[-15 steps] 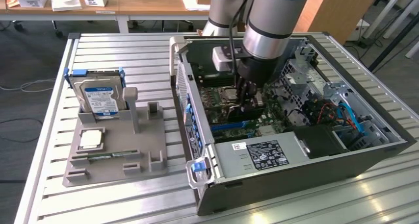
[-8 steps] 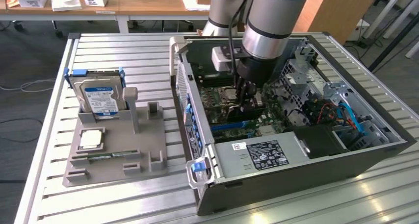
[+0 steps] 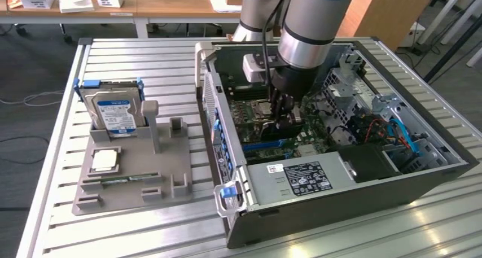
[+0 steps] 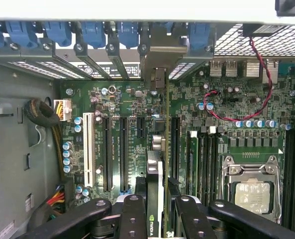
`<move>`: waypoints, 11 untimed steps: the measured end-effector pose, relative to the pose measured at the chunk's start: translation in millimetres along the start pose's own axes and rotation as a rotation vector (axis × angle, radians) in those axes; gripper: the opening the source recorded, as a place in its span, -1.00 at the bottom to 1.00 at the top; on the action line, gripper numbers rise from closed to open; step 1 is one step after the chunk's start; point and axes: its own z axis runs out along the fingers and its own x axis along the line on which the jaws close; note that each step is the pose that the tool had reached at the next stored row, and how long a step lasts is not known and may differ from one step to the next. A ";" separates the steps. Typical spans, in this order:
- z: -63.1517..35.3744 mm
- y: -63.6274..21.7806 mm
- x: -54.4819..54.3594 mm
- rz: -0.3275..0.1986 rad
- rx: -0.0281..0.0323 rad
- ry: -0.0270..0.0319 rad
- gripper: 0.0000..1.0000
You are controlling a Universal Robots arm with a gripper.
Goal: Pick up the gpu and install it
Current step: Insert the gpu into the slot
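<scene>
Inside the open computer case point(image 3: 331, 207), the arm is hanging over the motherboard point(image 4: 122, 99), and the gripper point(image 4: 159, 214) is clamping the gpu point(image 4: 155, 167) between its black fingers point(image 4: 132, 219). From the wrist view the card is showing edge-on, standing upright on its long edge (a green logo is peeking out between the fingers). It is running along the line of the expansion slots point(image 4: 122, 149), with its grey metal bracket point(image 4: 159, 55) sitting against the row of blue clips point(image 4: 95, 32) at the case's rear wall. Whether the card's lower edge is sitting fully in a slot I cannot tell. The processor socket point(image 4: 251, 191) is lying just beside the memory slots point(image 4: 207, 159), apart from the card. Toward the exterior view's left, a grey holder point(image 3: 128, 184) is resting on the slatted metal table point(image 3: 150, 230), carrying a blue-labelled hard drive point(image 3: 113, 114) upright and a green memory stick point(image 3: 124, 179) standing on its long edge.
</scene>
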 end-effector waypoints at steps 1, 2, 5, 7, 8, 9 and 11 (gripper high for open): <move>0.1 0.0 0.0 0.000 0.0000 0.0000 -0.45; 0.2 0.0 -0.1 0.000 0.0000 0.0000 -0.45; 0.4 0.0 -0.1 0.000 0.0000 0.0000 -0.45; 1.0 0.0 -0.1 0.000 0.0001 -0.0003 -0.45; 1.0 0.0 -0.1 0.000 0.0000 0.0000 -0.45; 1.3 0.1 -0.1 0.000 0.0001 -0.0001 -0.45; 1.3 0.2 0.0 0.000 0.0001 0.0000 -0.45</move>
